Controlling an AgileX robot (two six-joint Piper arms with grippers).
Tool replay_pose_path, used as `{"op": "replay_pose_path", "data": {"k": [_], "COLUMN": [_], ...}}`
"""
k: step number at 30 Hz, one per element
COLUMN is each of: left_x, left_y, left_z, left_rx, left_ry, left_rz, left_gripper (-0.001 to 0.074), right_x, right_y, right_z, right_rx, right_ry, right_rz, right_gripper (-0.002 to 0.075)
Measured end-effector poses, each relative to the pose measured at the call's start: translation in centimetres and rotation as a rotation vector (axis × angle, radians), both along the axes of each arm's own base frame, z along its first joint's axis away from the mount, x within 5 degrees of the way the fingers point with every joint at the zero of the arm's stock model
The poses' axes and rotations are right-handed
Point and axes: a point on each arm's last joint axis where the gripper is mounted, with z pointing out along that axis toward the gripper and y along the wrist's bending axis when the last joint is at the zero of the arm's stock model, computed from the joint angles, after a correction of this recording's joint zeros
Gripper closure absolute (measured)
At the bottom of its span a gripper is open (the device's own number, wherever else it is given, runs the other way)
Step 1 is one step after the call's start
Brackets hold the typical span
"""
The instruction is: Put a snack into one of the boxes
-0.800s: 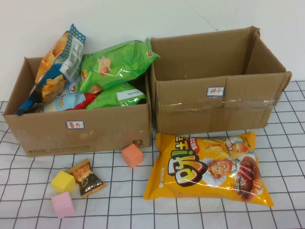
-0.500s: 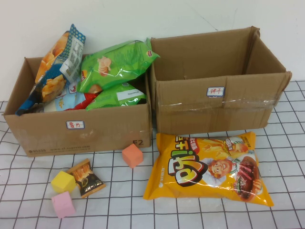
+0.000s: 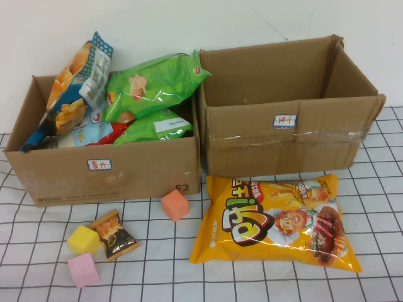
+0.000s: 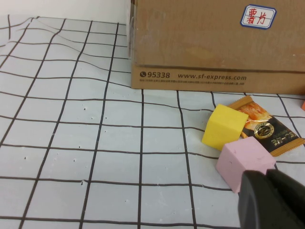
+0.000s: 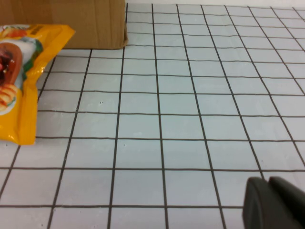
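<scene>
The left gripper hangs well above the table, short of the pink cube, the right gripper over bare table near the yellow chip bag; each gripper's fingers look pressed together

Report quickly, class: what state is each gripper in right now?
Left gripper: holds nothing, well above the table, short of the pink cube; closed.
Right gripper: holds nothing, over bare table; closed.

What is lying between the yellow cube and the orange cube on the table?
In the high view, a small brown snack packet lies between the yellow cube and the orange cube, touching the yellow one.
</scene>
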Motion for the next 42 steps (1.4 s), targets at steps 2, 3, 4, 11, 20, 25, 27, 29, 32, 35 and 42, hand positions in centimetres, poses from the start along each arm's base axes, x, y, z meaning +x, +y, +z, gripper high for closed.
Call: {"op": "replay_pose_path", "data": {"k": [2,3,4,11,20,25,27,29,32,35,42], "left_x": [0.0,0.0,0.0,0.0,0.3,-0.4,-0.8,-1.0,-1.3,-1.3,-1.2], "left_y": [0.0,0.0,0.0,0.0,0.1,0.1,0.1,0.1,0.1,0.1,0.2], "left_z": [0.0,0.0,0.0,0.2,4.1,6.3,7.0,7.4,7.7,7.8,9.6], "left_rx": [0.0,0.0,0.0,0.008,0.011,-0.006,-0.012,-0.015,-0.02,-0.022,0.005], "left_ry": [0.0,0.0,0.0,-0.018,-0.475,-0.724,-0.809,-0.862,-0.907,-0.92,-0.591], "left_rz": [0.0,0.0,0.0,0.001,0.007,0.007,0.006,0.006,0.006,0.005,0.011], "left_gripper": [0.0736,0.0736,0.0736,0.0736,0.0736,0.0736,0.0736,0.0736,0.0736,0.0736,0.0736], "right_x": [0.0,0.0,0.0,0.0,0.6,0.0,-0.3,-0.5,-0.6,-0.6,-0.5], "right_y": [0.0,0.0,0.0,0.0,0.7,1.3,1.4,1.5,1.4,1.4,0.8], "right_z": [0.0,0.0,0.0,0.1,3.5,6.0,6.7,7.1,7.3,7.3,8.7], "right_rx": [0.0,0.0,0.0,-0.008,-0.042,-0.086,-0.041,0.006,0.043,0.066,0.064], "right_ry": [0.0,0.0,0.0,-0.011,-0.412,-0.697,-0.778,-0.828,-0.855,-0.849,-0.62], "right_rz": [0.0,0.0,0.0,0.001,0.085,0.145,0.159,0.168,0.167,0.159,0.087], "right_gripper": [0.0726,0.0726,0.0726,0.0726,0.0726,0.0726,0.0726,0.0726,0.0726,0.0726,0.0726]}}
